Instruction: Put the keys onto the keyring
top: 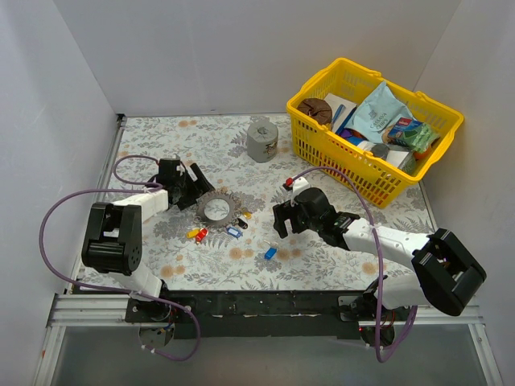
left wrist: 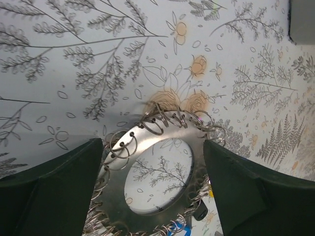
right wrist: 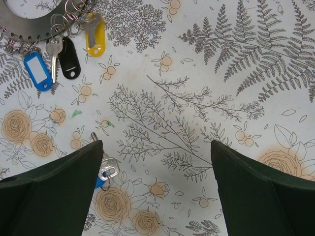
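The keyring, a flat grey metal ring edged with small split rings, lies left of the table's centre. Keys with blue, red and yellow heads lie along its near edge. A loose blue key lies to the right, apart from it. My left gripper is open at the ring's far-left edge; in its wrist view the gripper straddles the keyring. My right gripper is open and empty, and in its wrist view the gripper is above bare table. The loose key sits by the left fingertip.
A grey cylindrical can stands behind the ring. A yellow basket full of packets fills the back right. White walls enclose the left, back and right. Blue, dark and yellow key tags hang off the ring's rim.
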Available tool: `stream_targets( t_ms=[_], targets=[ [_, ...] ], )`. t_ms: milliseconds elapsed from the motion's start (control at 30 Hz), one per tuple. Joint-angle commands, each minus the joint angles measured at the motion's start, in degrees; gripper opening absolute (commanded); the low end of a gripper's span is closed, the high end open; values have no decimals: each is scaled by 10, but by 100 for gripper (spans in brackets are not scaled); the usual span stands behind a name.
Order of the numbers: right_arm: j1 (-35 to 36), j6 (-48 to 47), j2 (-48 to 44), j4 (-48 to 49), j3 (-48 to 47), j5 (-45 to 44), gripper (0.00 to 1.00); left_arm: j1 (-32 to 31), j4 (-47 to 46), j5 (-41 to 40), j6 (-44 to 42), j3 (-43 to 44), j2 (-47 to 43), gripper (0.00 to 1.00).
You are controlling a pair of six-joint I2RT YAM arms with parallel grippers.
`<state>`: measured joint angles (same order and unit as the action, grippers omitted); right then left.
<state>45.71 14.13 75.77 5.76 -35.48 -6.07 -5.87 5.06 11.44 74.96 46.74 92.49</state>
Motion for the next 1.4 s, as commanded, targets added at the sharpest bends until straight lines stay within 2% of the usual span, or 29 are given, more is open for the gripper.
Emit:
stream_targets(
  t_ms=[0, 500, 667, 767, 900, 1200, 1367],
  targets=[
    [-2, -7, -14, 2, -11, -7, 97, -27, 5, 11, 7, -34, -5, 83],
    [-2, -3, -9, 8, -11, 1, 97, -73, -15, 31, 7, -53, -41, 83],
    [-2, -4, -13, 3, -14, 0, 97, -73, 8, 1, 2, -41, -62, 84],
    [-2, -4, -17, 3, -15, 1, 97, -73, 27, -37, -2, -34, -85, 88],
    [-2, -6, -24, -3, -20, 5, 97, -73, 51, -132, 8, -38, -177, 98],
    [-2, -9, -49, -6, -24, 25, 97, -65, 79, -197, 42, -92, -335, 98],
    [-2, -12, -65, 1, -22, 39, 98, -59, 49, -195, 41, -144, -423, 98]
  ],
)
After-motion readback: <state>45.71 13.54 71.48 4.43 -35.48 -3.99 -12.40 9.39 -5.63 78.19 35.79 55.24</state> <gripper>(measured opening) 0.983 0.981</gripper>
